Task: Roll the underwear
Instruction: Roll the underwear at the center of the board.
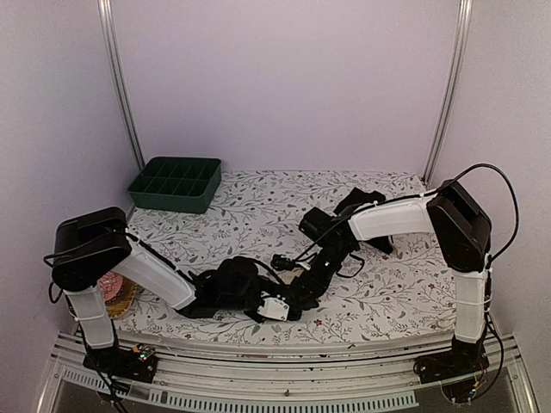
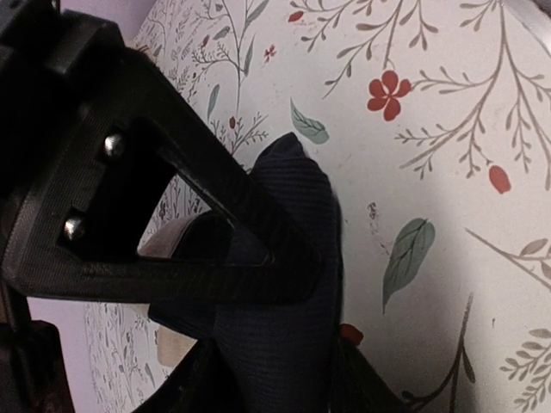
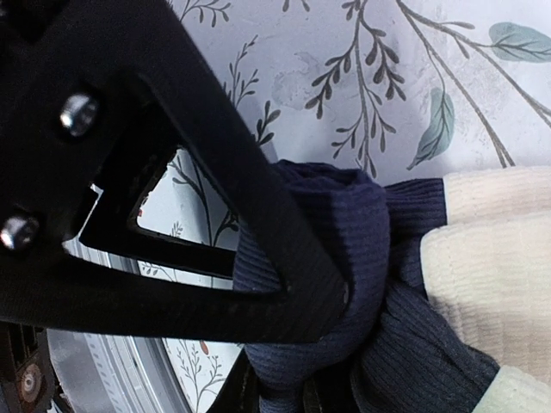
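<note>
Both arms meet over the near middle of the table [image 1: 258,215], close to its front edge. The underwear [image 2: 297,198], a dark navy ribbed garment, lies bunched there on the floral cover.

1. Left pincer [image 2: 301,335]: we see the bunched cloth filling the gap between its two fingers, the upper finger lying across it. The hold is at a medium width.
2. Right pincer [image 3: 318,353]: narrow, clamped on a fold of the same navy cloth. A cream ribbed cloth [image 3: 499,258] touches that fold on its right.

A second dark garment [image 1: 362,202] lies well apart, far right. A green tray [image 1: 176,182] stands at the far left corner.
</note>
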You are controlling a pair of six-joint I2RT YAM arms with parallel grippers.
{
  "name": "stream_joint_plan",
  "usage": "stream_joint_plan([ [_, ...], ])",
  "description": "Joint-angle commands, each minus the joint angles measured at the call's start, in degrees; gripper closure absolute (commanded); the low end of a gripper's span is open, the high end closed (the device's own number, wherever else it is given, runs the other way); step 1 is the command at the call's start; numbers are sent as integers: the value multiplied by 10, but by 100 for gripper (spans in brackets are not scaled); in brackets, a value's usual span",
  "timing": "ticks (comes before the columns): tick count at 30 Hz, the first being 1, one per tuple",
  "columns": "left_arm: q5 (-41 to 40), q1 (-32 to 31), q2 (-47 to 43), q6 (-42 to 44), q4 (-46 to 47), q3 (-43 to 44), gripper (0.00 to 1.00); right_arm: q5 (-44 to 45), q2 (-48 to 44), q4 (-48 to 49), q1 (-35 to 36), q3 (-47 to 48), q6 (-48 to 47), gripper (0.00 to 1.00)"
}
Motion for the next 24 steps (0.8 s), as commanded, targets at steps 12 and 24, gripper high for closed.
stream_joint_plan([
  [12, 23, -8, 35, -59, -157, 52, 100, 92, -54, 23, 3, -48, 1, 60],
  [24, 182, 25, 89, -186, -394, 180, 100, 396, -351, 295, 7, -321, 53, 41],
])
